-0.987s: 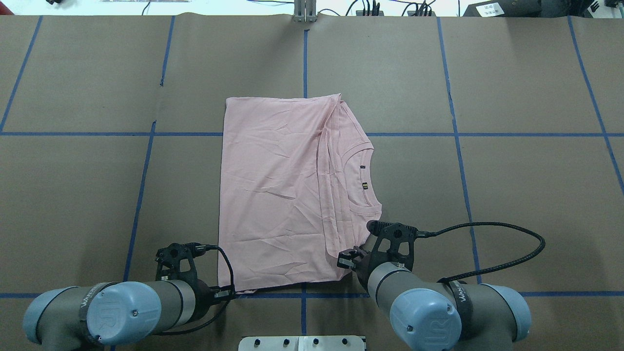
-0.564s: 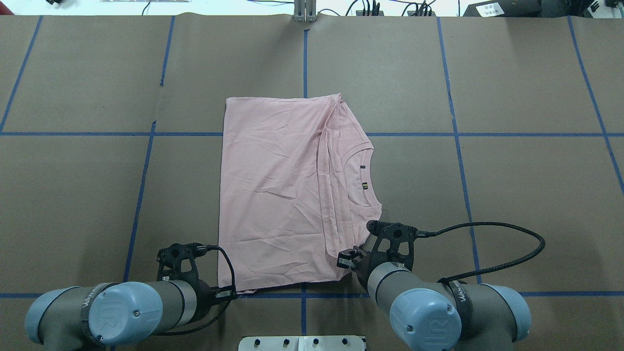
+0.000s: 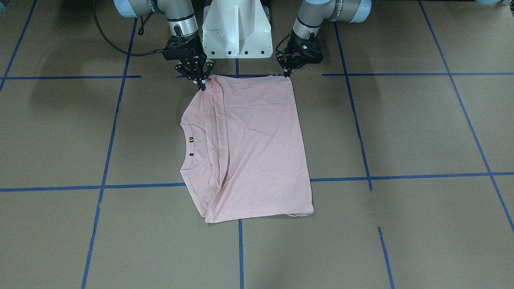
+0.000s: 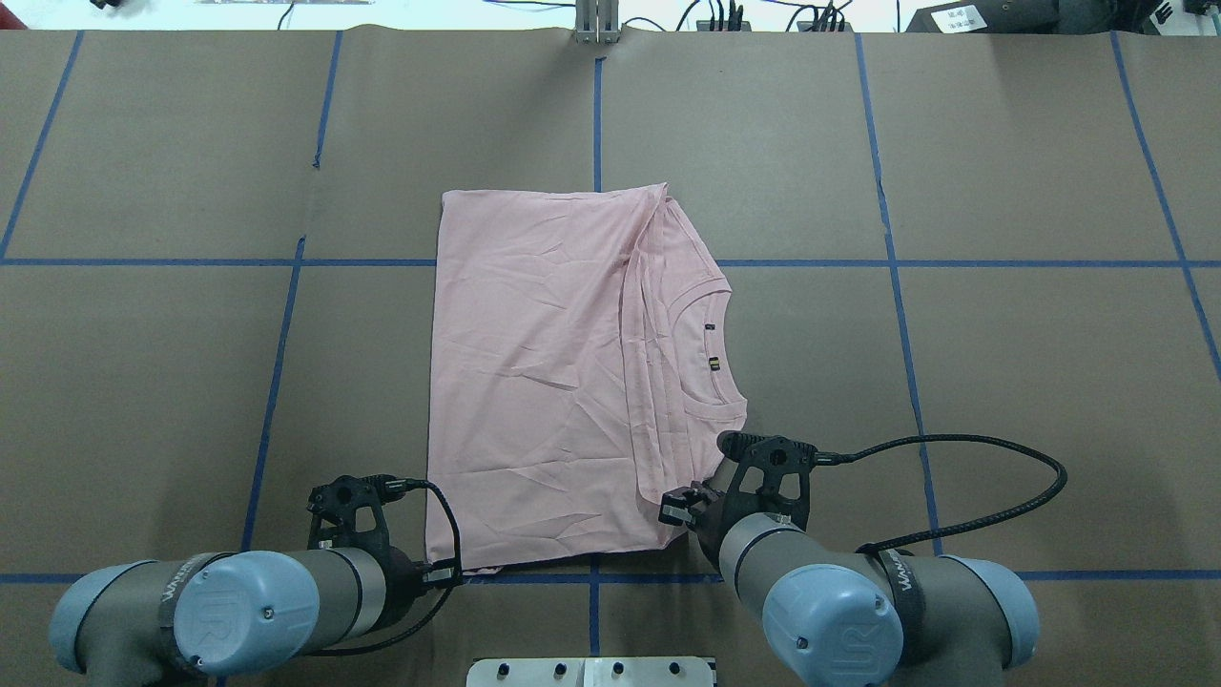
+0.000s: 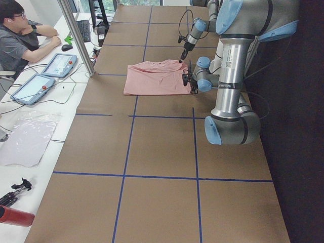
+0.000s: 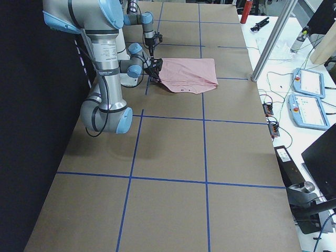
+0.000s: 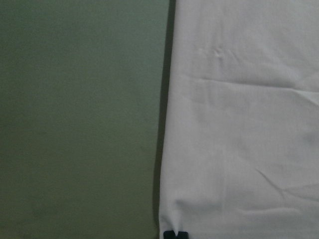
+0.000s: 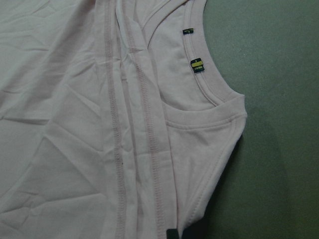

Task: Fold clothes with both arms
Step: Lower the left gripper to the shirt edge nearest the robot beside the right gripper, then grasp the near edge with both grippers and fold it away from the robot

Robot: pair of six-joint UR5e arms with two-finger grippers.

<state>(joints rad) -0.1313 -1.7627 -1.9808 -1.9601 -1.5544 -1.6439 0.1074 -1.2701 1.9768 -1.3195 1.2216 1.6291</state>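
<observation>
The pale pink T-shirt lies folded flat on the brown table, back side up, its round collar with small dark tags at the right edge. It also shows in the front view. My left gripper is shut on the shirt's near left corner, where the cloth puckers at the fingertips in the left wrist view. My right gripper is shut on the near right corner, on the layered hems below the collar. The Snoopy print is hidden.
The white pedestal base stands between the arms at the near edge. Blue tape lines grid the brown table cover. A black cable loops right of the right wrist. An operator and control tablets sit beyond the far edge.
</observation>
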